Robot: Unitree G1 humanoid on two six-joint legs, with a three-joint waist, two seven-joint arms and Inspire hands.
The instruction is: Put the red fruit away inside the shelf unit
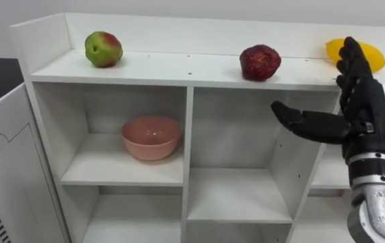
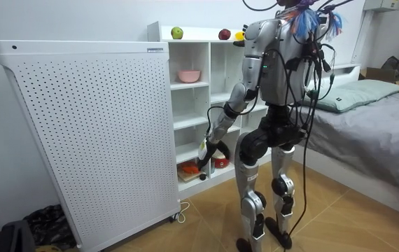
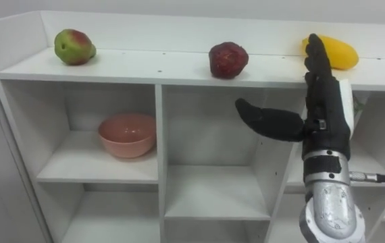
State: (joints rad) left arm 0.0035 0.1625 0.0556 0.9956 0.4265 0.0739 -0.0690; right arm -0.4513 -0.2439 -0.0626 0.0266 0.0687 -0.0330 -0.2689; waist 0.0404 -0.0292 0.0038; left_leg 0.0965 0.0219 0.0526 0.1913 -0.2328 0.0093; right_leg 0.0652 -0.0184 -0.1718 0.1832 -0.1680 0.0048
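Observation:
On the top board of the white closet (image 1: 172, 69) lie three fruits: a green-and-red apple (image 1: 103, 48) at the left, a dark red fruit (image 1: 260, 62) in the middle and a yellow fruit (image 1: 375, 58) at the right. My right hand (image 1: 363, 111) is raised in front of the yellow fruit, open, fingers straight up and thumb stretched to the left; it holds nothing. A pink bowl (image 1: 151, 136) sits in the upper left compartment. In the room view I stand facing the closet, and my left hand (image 2: 208, 157) hangs low by the lower shelves.
A tall white perforated panel (image 2: 80, 133) stands just left of the closet. Some small items (image 2: 194, 168) lie on the bottom shelf. A bed (image 2: 367, 119) is at the room view's right. The middle compartments hold nothing.

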